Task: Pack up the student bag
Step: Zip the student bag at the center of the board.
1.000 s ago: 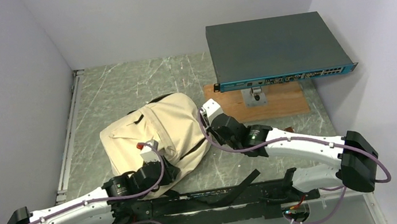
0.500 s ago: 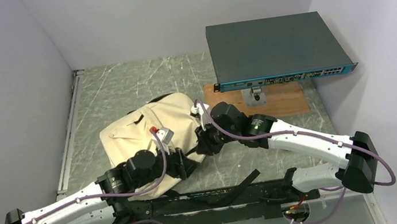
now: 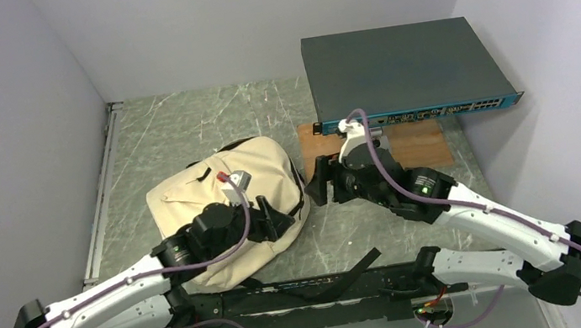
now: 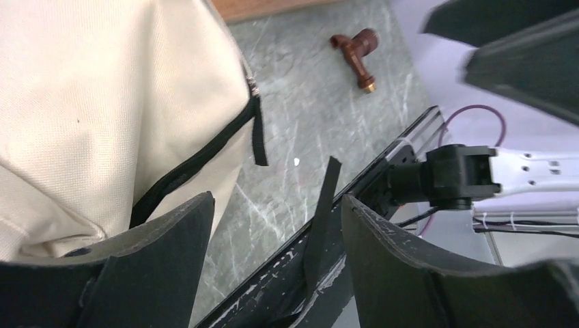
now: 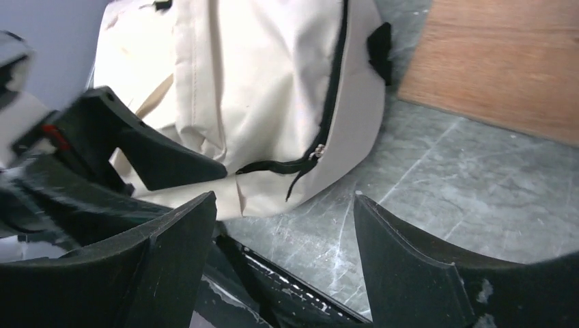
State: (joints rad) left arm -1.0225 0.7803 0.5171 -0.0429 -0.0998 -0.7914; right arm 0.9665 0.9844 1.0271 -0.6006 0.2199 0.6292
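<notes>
Grey marbled tabletop; cream fabric student bag slumped. Left gripper, right gripper gape empty; closing low could snag loose fabric.

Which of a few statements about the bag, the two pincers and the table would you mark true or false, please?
1. The student bag lies on the table. True.
2. The right pincer is clamped on the bag's zipper pull. False: its jaws stand open at the bag's right side and hold nothing.
3. The left pincer is open. True.
4. The bag rests on the wooden board. False: it lies on the grey-green table, left of the board.
5. A flat dark box sits above the wooden board. True.
</notes>
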